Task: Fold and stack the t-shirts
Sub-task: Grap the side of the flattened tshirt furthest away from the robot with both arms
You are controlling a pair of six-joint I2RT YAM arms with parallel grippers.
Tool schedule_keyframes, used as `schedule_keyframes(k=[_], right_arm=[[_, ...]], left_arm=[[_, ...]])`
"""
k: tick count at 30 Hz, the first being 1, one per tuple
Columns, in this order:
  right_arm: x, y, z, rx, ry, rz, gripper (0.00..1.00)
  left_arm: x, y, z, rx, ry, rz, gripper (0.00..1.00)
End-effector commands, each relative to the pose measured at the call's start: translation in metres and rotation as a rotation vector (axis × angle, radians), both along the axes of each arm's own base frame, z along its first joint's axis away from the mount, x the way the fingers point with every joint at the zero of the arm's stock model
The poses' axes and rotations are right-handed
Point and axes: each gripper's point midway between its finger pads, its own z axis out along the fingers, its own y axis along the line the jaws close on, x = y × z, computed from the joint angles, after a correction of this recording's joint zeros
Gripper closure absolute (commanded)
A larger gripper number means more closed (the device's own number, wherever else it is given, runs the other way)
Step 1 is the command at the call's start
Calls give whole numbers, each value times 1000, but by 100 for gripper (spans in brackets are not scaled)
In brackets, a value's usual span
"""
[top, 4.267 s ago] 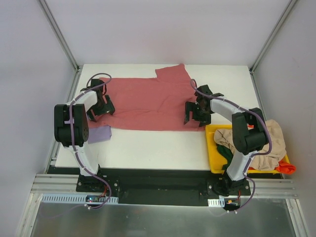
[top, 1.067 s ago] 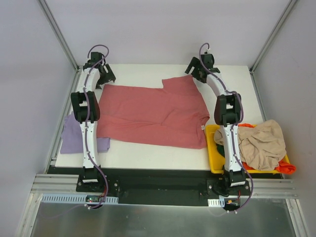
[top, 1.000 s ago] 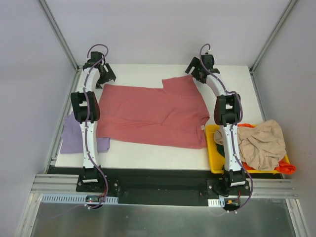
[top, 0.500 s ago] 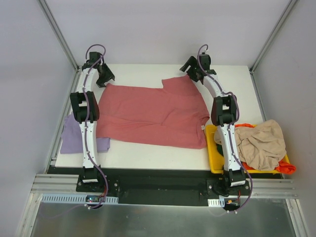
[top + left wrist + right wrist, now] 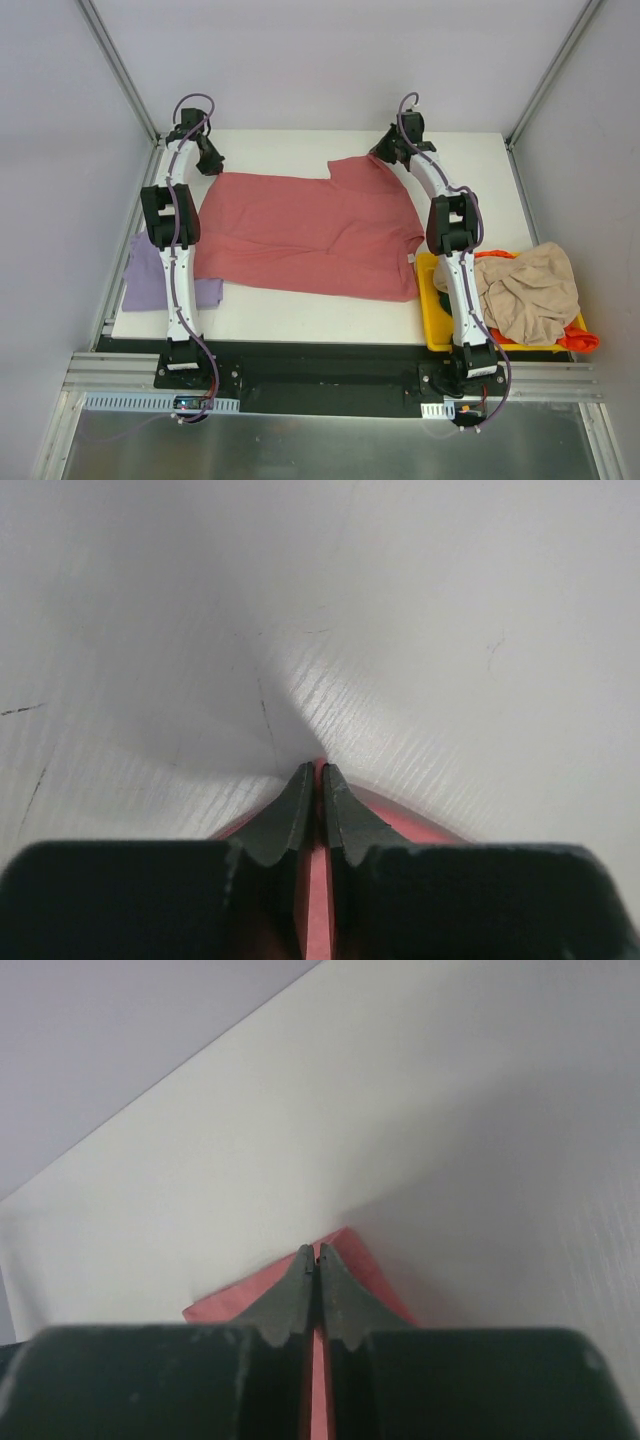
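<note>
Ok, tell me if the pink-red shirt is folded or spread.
Spread: the pink-red t-shirt lies flat across the table, left tool and right tool shut on its far corners.

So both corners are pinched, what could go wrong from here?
1. Both the left fingers and right fingers hold only the very tip of the pink-red shirt; a pull could slip it free.
2. Folding toward the near edge may drag it over the lavender shirt or snag the yellow bin.
</note>
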Motion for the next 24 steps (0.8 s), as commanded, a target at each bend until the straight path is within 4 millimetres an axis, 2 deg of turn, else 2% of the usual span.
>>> schedule_keyframes(k=[1, 6, 9, 15, 18, 24], right_arm=[[1, -6, 12, -20, -12, -16, 99], [-1, -8, 11, -25, -9, -3, 99], [-4, -7, 20, -59, -38, 40, 100], [-16, -13, 63, -153, -134, 107, 100], [-27, -18, 66, -193, -138, 149, 100], [-57, -6, 75, -179, -144, 290, 100]], left_arm=[[-5, 0, 21, 8, -11, -34, 100], [-7, -1, 27, 14, -21, -67, 100], [-7, -4, 41, 14, -43, -94, 100], [-12, -16, 70, -4, -94, -176, 100], [-18, -18, 76, 0, -98, -213, 100], [-38, -22, 83, 8, -88, -273, 100]])
